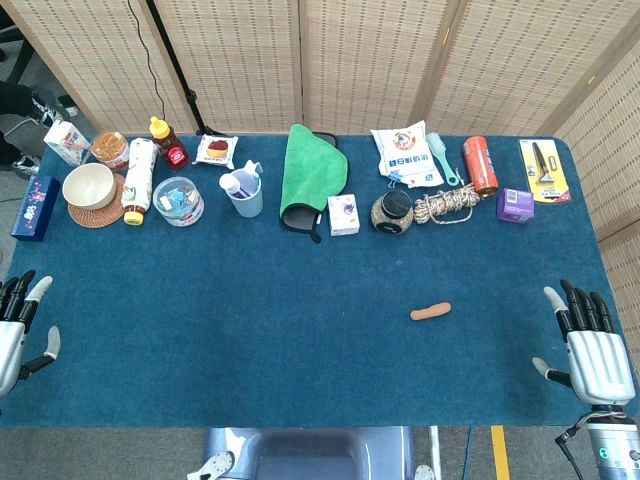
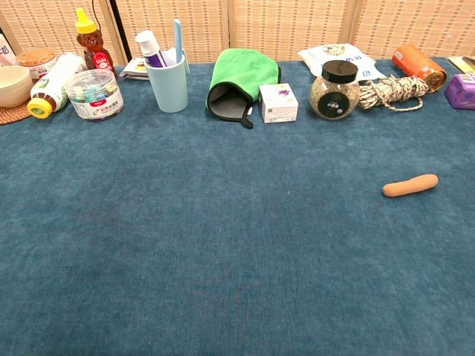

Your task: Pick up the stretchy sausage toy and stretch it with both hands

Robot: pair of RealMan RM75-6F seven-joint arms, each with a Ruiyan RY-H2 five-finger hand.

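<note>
Sausage toy (image 1: 430,312) lies loose on the blue surface (image 1: 250,330), right of centre, long axis nearly left-right. My right hand (image 1: 590,345), lower right, is nearer; left hand (image 1: 18,325) sits far left. Both hands' fingers are spread, holding nothing.

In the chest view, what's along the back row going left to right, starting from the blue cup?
blue cup → green mitt → small white box → black-lidded jar → rope bundle → orange can
</note>
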